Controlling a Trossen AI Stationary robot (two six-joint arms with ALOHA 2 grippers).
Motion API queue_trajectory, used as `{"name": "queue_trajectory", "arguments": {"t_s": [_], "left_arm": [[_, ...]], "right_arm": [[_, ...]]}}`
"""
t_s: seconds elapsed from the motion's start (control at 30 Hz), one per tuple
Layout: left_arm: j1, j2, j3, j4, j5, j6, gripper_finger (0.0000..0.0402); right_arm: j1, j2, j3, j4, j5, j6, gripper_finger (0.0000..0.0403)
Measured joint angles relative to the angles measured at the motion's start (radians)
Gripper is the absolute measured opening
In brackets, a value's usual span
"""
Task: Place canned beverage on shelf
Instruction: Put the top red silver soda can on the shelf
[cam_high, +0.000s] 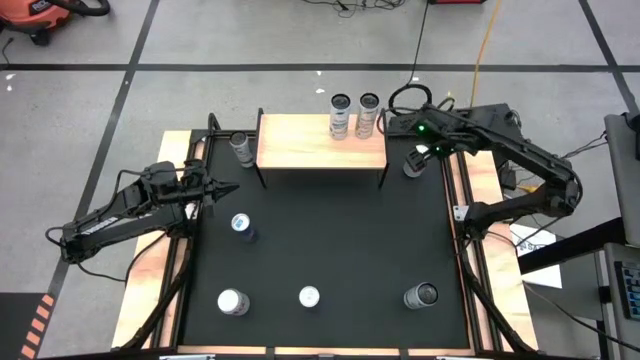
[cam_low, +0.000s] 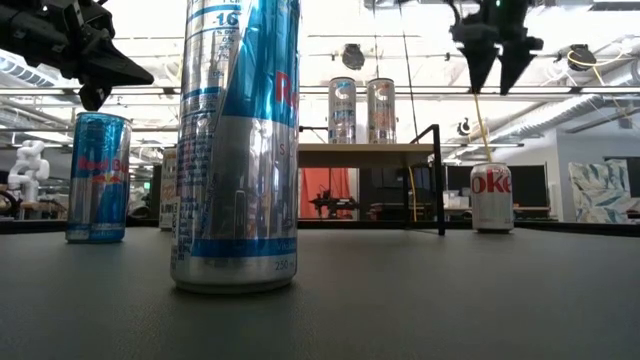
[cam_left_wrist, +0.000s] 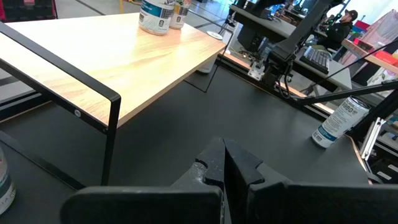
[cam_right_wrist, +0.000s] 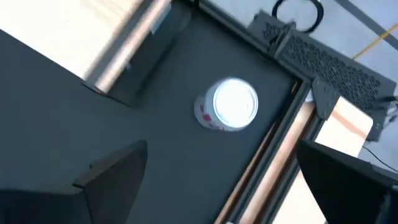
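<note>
1. Right gripper (cam_high: 432, 152) is hovering over the far right corner of the black table mat (cam_high: 330, 235), jaws spread wide and empty, right above a silver-and-red diet cola can (cam_high: 413, 164) standing upright just beside the shelf's right legs.
2. The low shelf with pale wood top and thin black legs (cam_high: 300, 142) is sitting at the far middle of the mat; two tall silver cans (cam_high: 354, 115) are already standing on its far right part.
3. Step in hand, judged: approach for the grasp; the can is not yet held.
4. Next move is calling for a straight drop so the fingers straddle the can, then closing, lifting over the shelf edge and setting down clear of the two cans.
5. Left gripper (cam_high: 228, 189) is waiting at the left edge, jaws pressed together, holding nothing.
6. Writing: "oke" in red on the cola can in the low view; a blue-silver slim can (cam_low: 238, 140) up close is showing "250 ml" and part of a red brand word; another blue can (cam_low: 98, 177) is carrying a red logo, not fully legible.
</note>
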Motion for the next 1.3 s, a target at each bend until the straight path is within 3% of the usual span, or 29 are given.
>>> {"name": "queue_trajectory", "arguments": {"t_s": [0.43, 0.97, 1.3], "left_arm": [[0.0, 0.0, 0.0, 0.0, 0.0, 0.0, 0.0], [0.0, 0.0, 0.0, -0.007, 0.0, 0.001, 0.0], [0.0, 0.0, 0.0, -0.007, 0.0, 0.001, 0.0]], "right_arm": [[-0.007, 0.004, -0.176, 0.139, 0.001, -0.015, 0.0393], [-0.166, 0.003, -0.29, 0.27, -0.005, -0.05, 0.0393], [-0.223, 0.004, -0.39, 0.424, -0.081, -0.057, 0.0393]]}}
